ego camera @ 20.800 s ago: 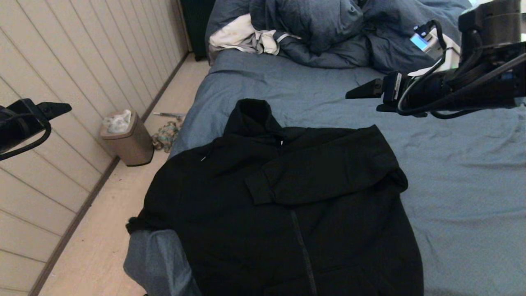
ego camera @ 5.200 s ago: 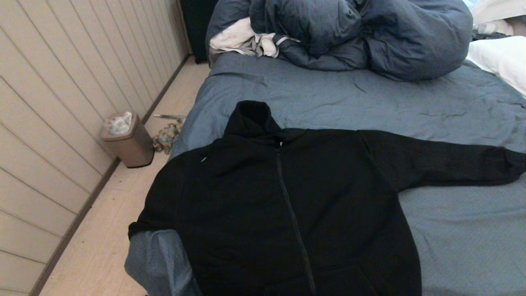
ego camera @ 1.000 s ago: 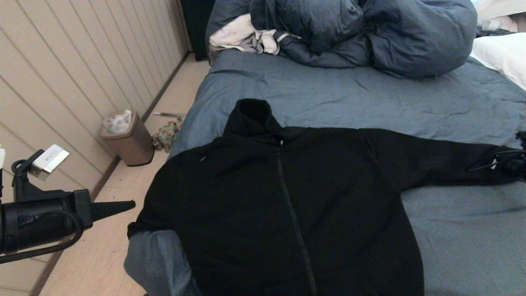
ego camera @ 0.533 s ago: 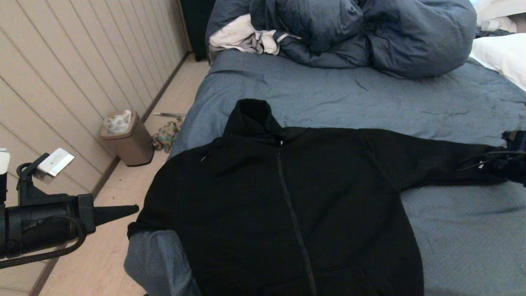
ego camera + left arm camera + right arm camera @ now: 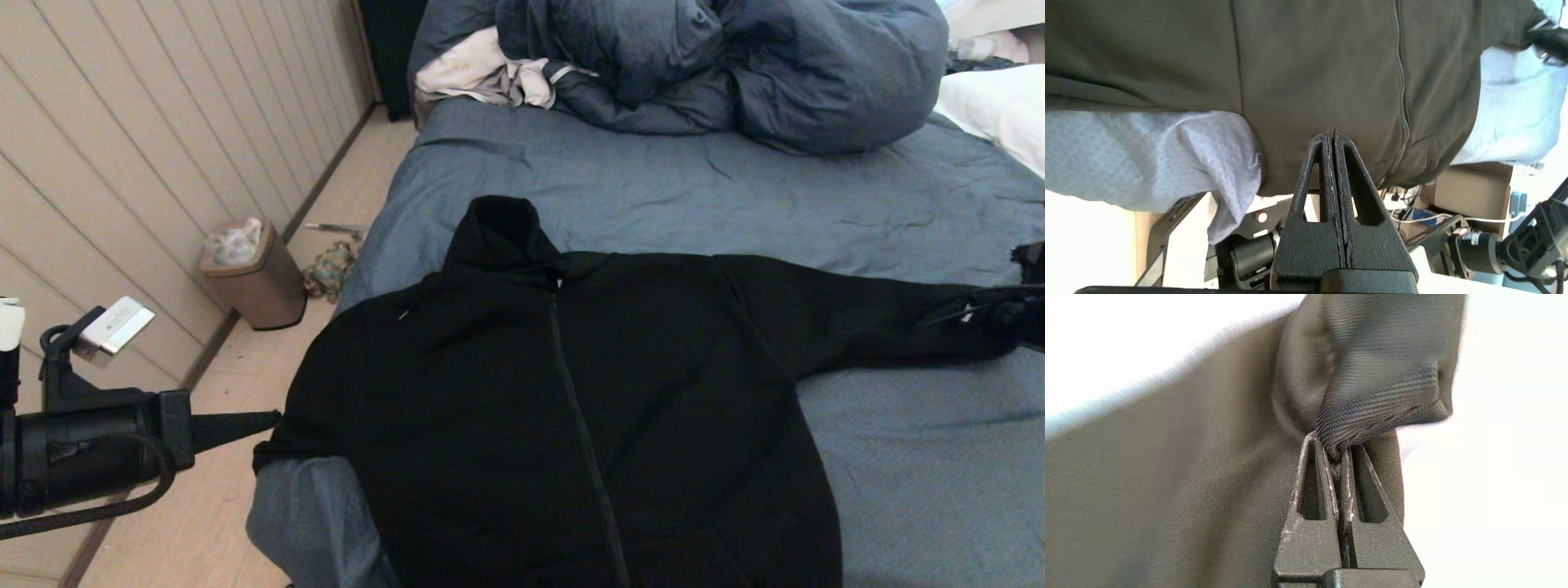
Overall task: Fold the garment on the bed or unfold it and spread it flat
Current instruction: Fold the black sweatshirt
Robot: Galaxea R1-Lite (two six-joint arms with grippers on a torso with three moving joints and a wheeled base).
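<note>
Right gripper (image 5: 1336, 451) clamped on garment (image 5: 571, 392) cuff (left gripper (image 5: 1334, 136) closed, empty, beside bed (image 5: 653, 188))

Head view: high, looking forward and down over wide bed with wrinkly blue-grey sheet (image 5: 637, 188).

Left wrist view: low beside bed edge, facing across plain black zip-front hooded sweatshirt (image 5: 1331, 61), mid range.

Right wrist view: very close behind fingers (image 5: 1327, 473), sweatshirt cuff fills frame.

All three share sweatshirt; head and left wrist share zipper.
</note>
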